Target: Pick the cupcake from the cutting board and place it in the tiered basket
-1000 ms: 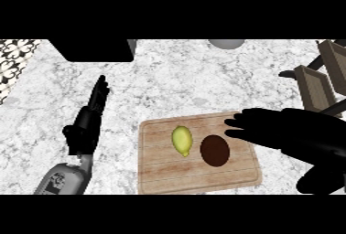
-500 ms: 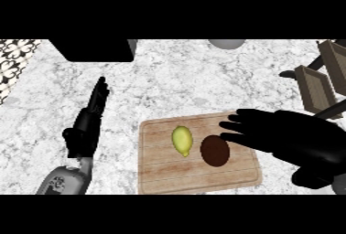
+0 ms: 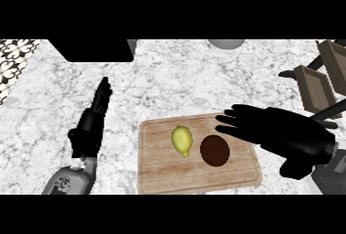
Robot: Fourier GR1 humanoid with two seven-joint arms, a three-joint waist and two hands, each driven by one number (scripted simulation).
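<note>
Left of the board (image 3: 162, 173), the left hand (image 3: 89, 132) rests on the counter (image 3: 182, 82), fingers straight and together. On the board lie a yellow-green fruit (image 3: 181, 140) and, just right of it, the dark cupcake (image 3: 215, 150). The right hand (image 3: 277, 130) hovers over the board's right edge, fingers spread, holding nothing. The basket (image 3: 317, 84) stands beyond the board's right.

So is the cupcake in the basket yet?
Not yet. The brown cupcake sits on the cutting board beside a yellow-green fruit. The right hand hovers open at the board's right edge, holding nothing. Grasping, lifting and carrying to the tiered basket remain.
</note>
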